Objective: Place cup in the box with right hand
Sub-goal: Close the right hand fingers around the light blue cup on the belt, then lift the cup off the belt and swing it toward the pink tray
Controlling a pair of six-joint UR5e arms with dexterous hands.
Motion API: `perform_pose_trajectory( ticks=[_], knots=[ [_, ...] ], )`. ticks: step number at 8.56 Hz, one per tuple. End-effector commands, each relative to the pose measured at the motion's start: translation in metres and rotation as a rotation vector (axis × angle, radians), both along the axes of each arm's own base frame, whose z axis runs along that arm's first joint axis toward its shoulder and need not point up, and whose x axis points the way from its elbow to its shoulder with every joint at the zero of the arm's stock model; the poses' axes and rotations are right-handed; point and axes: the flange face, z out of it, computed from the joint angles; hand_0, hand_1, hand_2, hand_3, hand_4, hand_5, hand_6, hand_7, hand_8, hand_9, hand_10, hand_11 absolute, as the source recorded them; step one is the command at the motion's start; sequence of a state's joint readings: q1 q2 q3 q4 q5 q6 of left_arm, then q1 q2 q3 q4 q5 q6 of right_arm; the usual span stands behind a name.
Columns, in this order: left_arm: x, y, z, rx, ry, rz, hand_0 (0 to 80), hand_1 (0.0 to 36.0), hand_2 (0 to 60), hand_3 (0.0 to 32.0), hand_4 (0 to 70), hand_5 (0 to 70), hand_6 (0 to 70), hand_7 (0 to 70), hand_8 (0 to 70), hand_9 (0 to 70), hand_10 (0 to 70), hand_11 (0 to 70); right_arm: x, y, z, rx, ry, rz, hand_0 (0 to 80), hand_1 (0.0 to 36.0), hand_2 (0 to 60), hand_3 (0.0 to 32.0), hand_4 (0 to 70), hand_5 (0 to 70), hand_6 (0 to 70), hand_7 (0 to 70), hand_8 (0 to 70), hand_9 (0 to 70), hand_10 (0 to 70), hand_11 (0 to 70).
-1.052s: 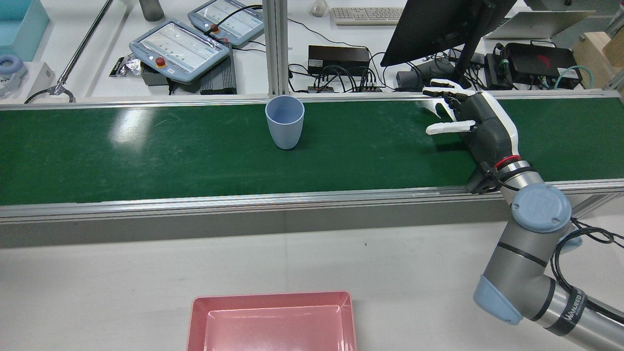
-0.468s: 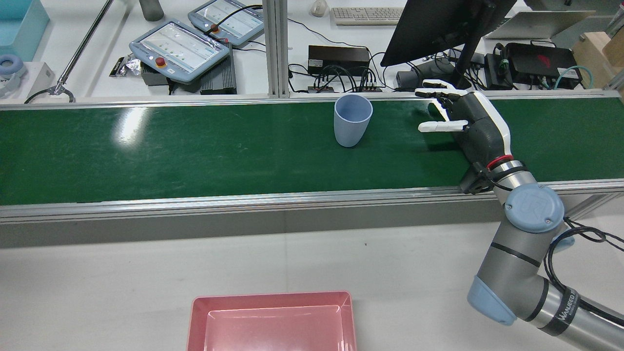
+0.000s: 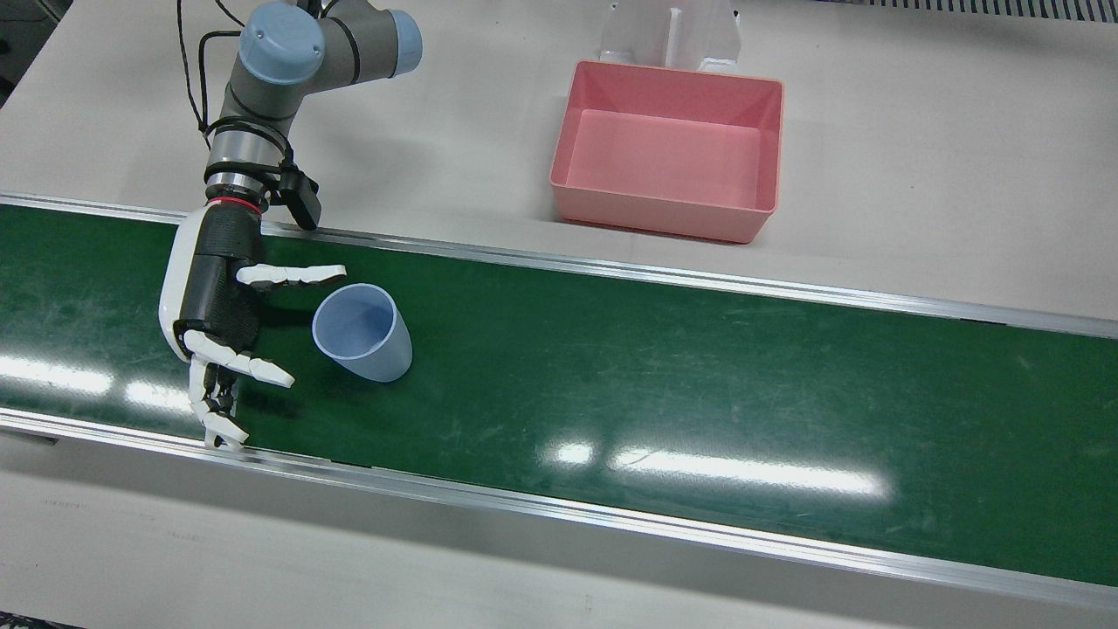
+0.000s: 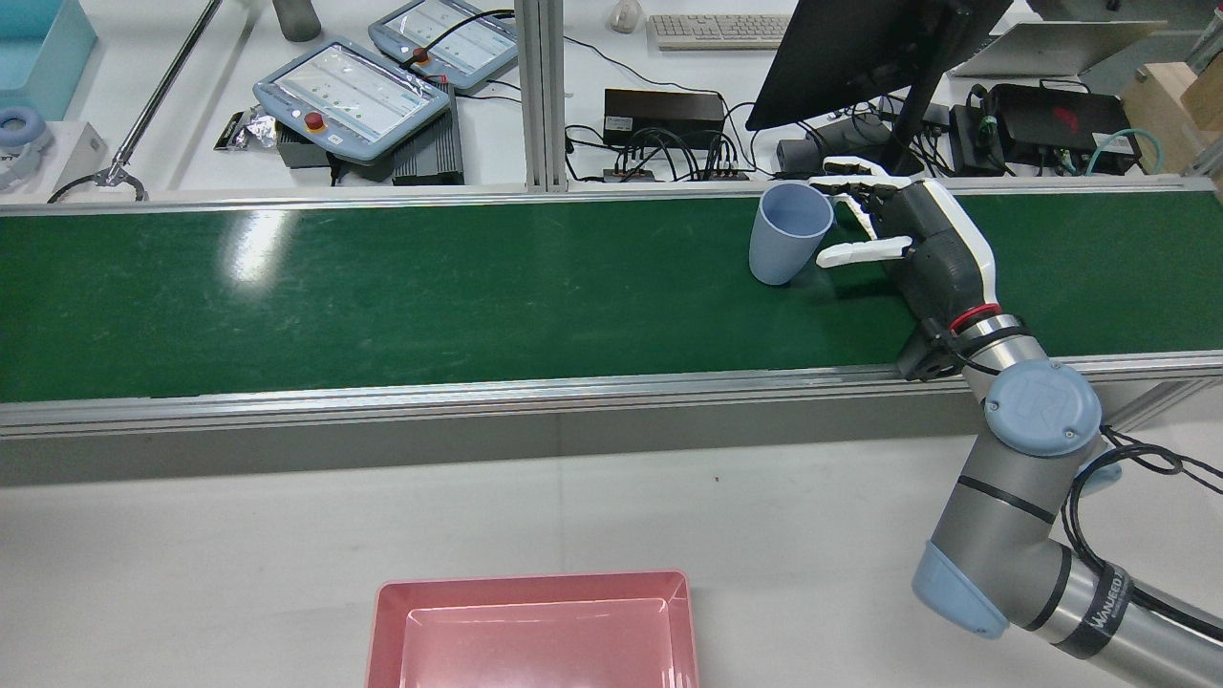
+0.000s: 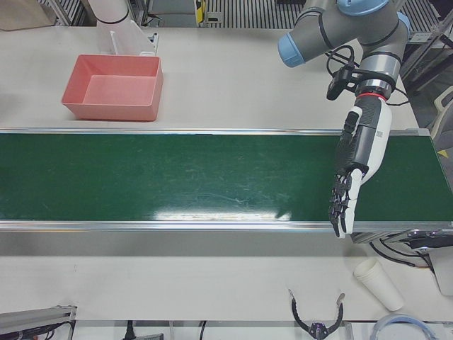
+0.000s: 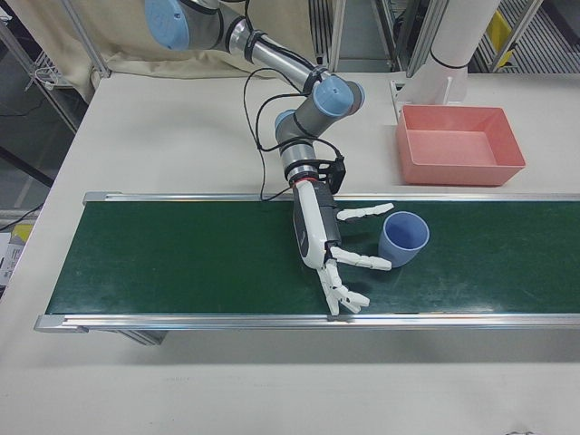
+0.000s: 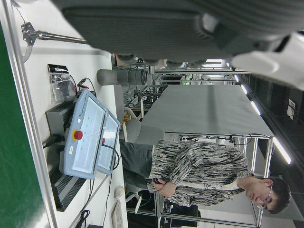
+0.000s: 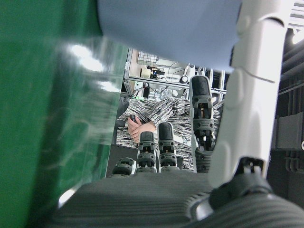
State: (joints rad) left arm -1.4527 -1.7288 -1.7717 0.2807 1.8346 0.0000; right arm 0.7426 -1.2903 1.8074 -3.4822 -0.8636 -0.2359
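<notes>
A light blue cup (image 3: pixel 362 332) stands upright on the green belt (image 3: pixel 699 384). It also shows in the rear view (image 4: pixel 788 234) and the right-front view (image 6: pixel 403 238). My right hand (image 3: pixel 218 323) is open at belt level, and the cup sits just at the tips of its thumb and fingers (image 4: pixel 865 191). The hand is not closed on it. In the right hand view the cup (image 8: pixel 166 23) fills the top. The pink box (image 3: pixel 664 218) lies empty on the white table beside the belt. My left hand (image 5: pixel 354 170) hangs open and empty over the belt's far end.
Metal rails (image 4: pixel 478 392) edge the belt on both sides. Teach pendants (image 4: pixel 354 96), a monitor (image 4: pixel 860 48) and cables lie beyond the far rail. A white stand (image 3: pixel 672 35) is behind the box. A paper cup (image 5: pixel 379 283) lies near the left arm.
The cup has travelled right along the belt in the rear view, from mid-belt up to the fingertips of my right hand. The hand shifted slightly left and stayed open.
</notes>
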Motion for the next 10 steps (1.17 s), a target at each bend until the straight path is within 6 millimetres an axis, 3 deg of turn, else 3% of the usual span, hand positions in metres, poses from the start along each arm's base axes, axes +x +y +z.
perform_pose_trajectory(
  ticks=[1, 2, 3, 4, 5, 7, 8, 9, 10],
  knots=[
    [0.000, 0.000, 0.000, 0.000, 0.000, 0.000, 0.0, 0.0, 0.0, 0.0, 0.0, 0.0, 0.0, 0.0, 0.0, 0.0, 0.0, 0.0, -0.002, 0.000, -0.002, 0.001, -0.001, -0.002, 59.3, 17.3, 5.4, 0.0, 33.3, 6.9, 8.9, 35.2, 12.2, 20.6, 3.7, 7.1],
    [-0.001, 0.000, 0.001, -0.001, 0.000, -0.002, 0.0, 0.0, 0.0, 0.0, 0.0, 0.0, 0.0, 0.0, 0.0, 0.0, 0.0, 0.0, 0.000, 0.000, -0.003, -0.003, 0.003, 0.003, 61.9, 21.2, 10.3, 0.0, 45.8, 8.5, 15.4, 65.5, 20.3, 35.8, 7.9, 13.3],
    [0.000, 0.000, 0.001, -0.001, 0.000, 0.000, 0.0, 0.0, 0.0, 0.0, 0.0, 0.0, 0.0, 0.0, 0.0, 0.0, 0.0, 0.0, 0.002, 0.002, -0.003, -0.023, 0.023, 0.004, 53.4, 34.4, 60.0, 0.0, 70.0, 13.0, 36.6, 70.0, 45.3, 68.3, 37.2, 53.8],
    [0.000, 0.000, 0.001, -0.001, 0.000, 0.000, 0.0, 0.0, 0.0, 0.0, 0.0, 0.0, 0.0, 0.0, 0.0, 0.0, 0.0, 0.0, 0.007, 0.003, -0.007, -0.037, 0.032, 0.031, 52.3, 36.0, 60.0, 0.0, 70.0, 17.7, 46.0, 70.0, 70.0, 70.0, 69.1, 70.0],
    [0.000, 0.000, 0.001, -0.001, 0.000, 0.000, 0.0, 0.0, 0.0, 0.0, 0.0, 0.0, 0.0, 0.0, 0.0, 0.0, 0.0, 0.0, 0.013, 0.007, -0.012, -0.049, 0.041, 0.050, 51.2, 36.0, 60.0, 0.0, 70.0, 20.2, 49.7, 70.0, 70.0, 70.0, 70.0, 70.0],
    [0.000, 0.000, 0.001, -0.001, 0.000, 0.000, 0.0, 0.0, 0.0, 0.0, 0.0, 0.0, 0.0, 0.0, 0.0, 0.0, 0.0, 0.0, 0.025, 0.015, -0.029, -0.028, 0.017, 0.056, 50.3, 36.0, 60.0, 0.0, 70.0, 20.8, 50.1, 70.0, 70.0, 70.0, 70.0, 70.0],
    [0.000, 0.000, 0.001, -0.001, 0.000, 0.000, 0.0, 0.0, 0.0, 0.0, 0.0, 0.0, 0.0, 0.0, 0.0, 0.0, 0.0, 0.0, 0.034, 0.023, -0.048, 0.007, 0.002, 0.057, 52.8, 34.9, 60.0, 0.0, 70.0, 20.5, 49.5, 70.0, 70.0, 70.0, 70.0, 70.0],
    [0.000, 0.000, 0.000, 0.000, 0.000, 0.000, 0.0, 0.0, 0.0, 0.0, 0.0, 0.0, 0.0, 0.0, 0.0, 0.0, 0.0, 0.0, 0.044, 0.040, -0.091, 0.086, 0.018, 0.066, 51.5, 34.8, 60.0, 0.0, 70.0, 19.9, 49.1, 70.0, 70.0, 70.0, 70.0, 70.0],
    [0.000, 0.000, 0.000, 0.000, 0.000, 0.000, 0.0, 0.0, 0.0, 0.0, 0.0, 0.0, 0.0, 0.0, 0.0, 0.0, 0.0, 0.0, 0.039, 0.065, -0.127, 0.156, 0.031, 0.044, 54.3, 33.0, 60.0, 0.0, 70.0, 19.3, 48.8, 70.0, 70.0, 70.0, 70.0, 70.0]
  ],
)
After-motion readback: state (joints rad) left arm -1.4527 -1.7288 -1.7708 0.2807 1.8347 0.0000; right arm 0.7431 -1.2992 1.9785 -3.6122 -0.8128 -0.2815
